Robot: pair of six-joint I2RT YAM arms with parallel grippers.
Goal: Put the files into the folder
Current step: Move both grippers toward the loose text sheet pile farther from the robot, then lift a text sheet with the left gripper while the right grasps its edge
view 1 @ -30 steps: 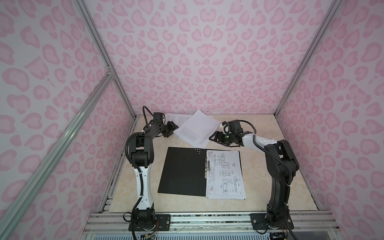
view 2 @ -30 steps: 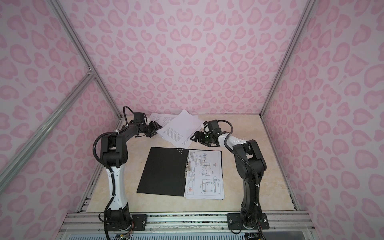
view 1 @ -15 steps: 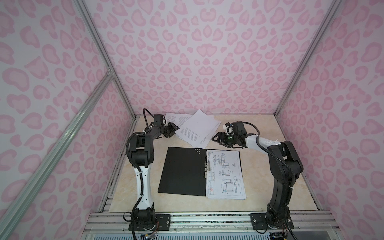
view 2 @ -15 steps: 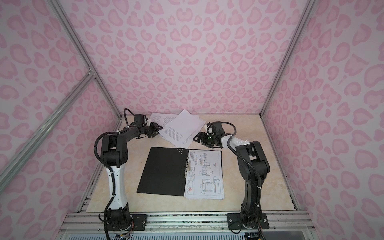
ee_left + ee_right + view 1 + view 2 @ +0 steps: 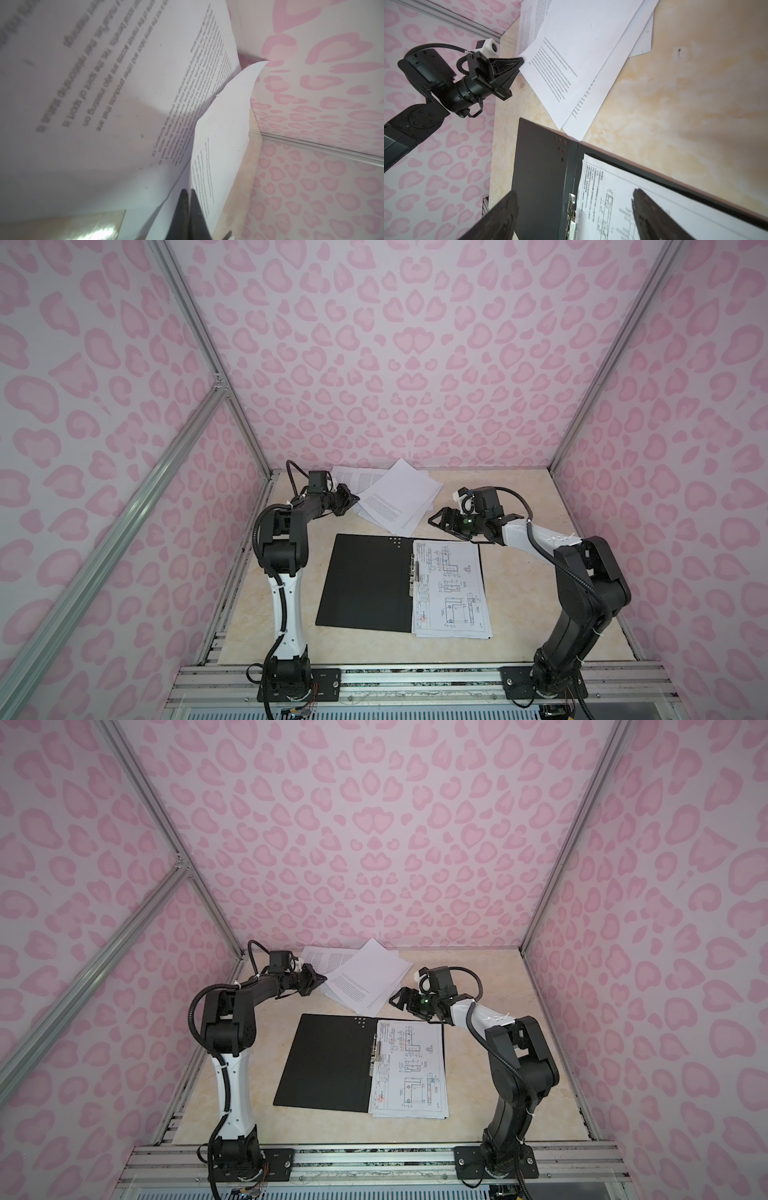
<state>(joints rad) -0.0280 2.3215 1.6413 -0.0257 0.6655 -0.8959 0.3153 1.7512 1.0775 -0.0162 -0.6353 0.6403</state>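
Observation:
The folder (image 5: 365, 580) (image 5: 328, 1060) lies open on the table, black inside up, with a metal spine clip (image 5: 572, 207). A sheet of line drawings (image 5: 451, 589) (image 5: 409, 1069) rests on its right half. The other files (image 5: 395, 497) (image 5: 361, 973), white sheets of printed text, lie fanned at the back of the table. My left gripper (image 5: 355, 500) (image 5: 322, 981) (image 5: 188, 192) (image 5: 520, 61) is shut on the left corner of a text sheet. My right gripper (image 5: 434, 520) (image 5: 395, 999) (image 5: 574, 193) hovers open over the folder's far edge, holding nothing.
Pink patterned walls with aluminium posts (image 5: 249, 439) close in the beige table (image 5: 532, 605) on three sides. The files reach almost to the back wall. A metal rail (image 5: 415, 676) carrying both arm bases runs along the front edge.
My left gripper has shut on the corner of a text sheet. The right arm has shifted slightly and its jaws opened a little wider.

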